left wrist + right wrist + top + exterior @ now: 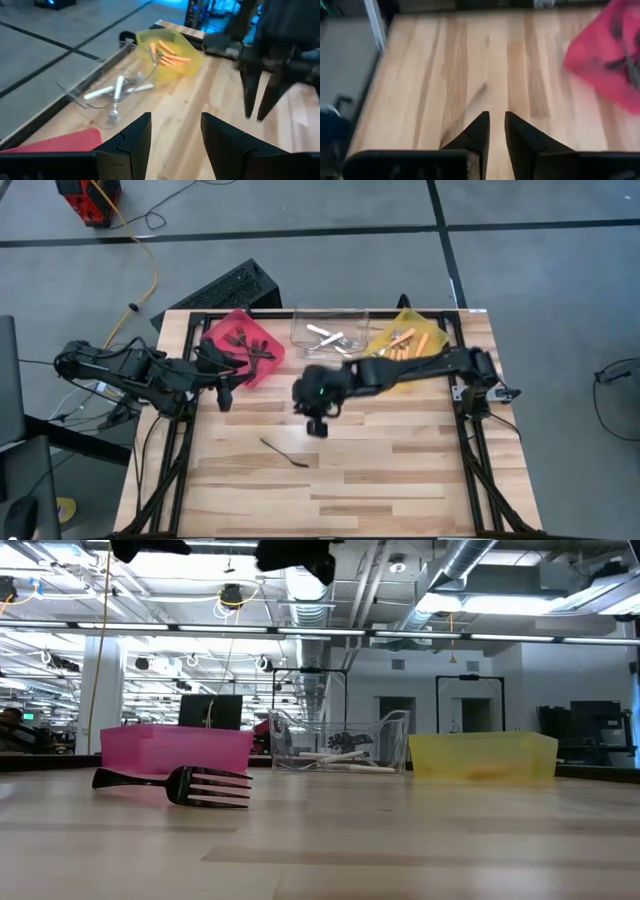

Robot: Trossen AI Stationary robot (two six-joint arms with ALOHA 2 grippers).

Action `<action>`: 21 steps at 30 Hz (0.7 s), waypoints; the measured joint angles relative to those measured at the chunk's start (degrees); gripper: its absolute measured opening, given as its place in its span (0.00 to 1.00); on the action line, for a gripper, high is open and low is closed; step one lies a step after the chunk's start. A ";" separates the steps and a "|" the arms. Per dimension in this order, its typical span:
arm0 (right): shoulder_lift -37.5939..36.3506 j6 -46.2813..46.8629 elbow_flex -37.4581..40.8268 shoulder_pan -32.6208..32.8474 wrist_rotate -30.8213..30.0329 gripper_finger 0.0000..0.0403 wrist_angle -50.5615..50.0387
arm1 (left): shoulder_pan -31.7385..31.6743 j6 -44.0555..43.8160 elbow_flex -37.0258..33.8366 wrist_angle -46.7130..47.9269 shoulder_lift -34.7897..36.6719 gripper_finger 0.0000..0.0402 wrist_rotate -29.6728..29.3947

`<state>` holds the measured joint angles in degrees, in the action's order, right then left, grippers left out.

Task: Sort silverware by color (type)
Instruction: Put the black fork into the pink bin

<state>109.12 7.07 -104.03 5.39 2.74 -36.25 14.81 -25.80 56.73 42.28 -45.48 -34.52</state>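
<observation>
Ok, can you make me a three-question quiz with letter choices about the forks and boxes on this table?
1. Where is the black fork?
A. on the bare table
B. in the yellow box
C. in the clear box

2. What colour is the box holding the orange forks?
A. red
B. yellow
C. blue

3. How is the left pincer?
A. open and empty
B. holding a fork
C. holding a box

Answers:
1. A, it lies alone on the wood.
2. B, its walls are yellow.
3. A, there is a gap between its fingers with nothing in it.

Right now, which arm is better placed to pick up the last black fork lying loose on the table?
Right. The right gripper hovers high above and beside the black fork; the left gripper sits open by the red bin.
</observation>
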 joint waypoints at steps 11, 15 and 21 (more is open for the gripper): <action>6.21 6.60 0.34 8.29 -2.72 0.43 -2.58 | 1.35 6.37 -5.07 -0.71 -3.82 0.42 22.95; 5.28 6.09 0.06 8.46 -1.18 0.51 -5.07 | 4.24 7.55 -8.06 -3.26 -7.92 0.46 26.77; 5.24 5.07 0.17 8.84 2.25 0.54 -9.30 | 6.97 11.00 -10.21 -10.11 -16.46 0.49 26.59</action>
<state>114.37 12.14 -103.85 14.23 4.98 -45.55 21.78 -14.81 46.52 32.18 -61.95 -7.93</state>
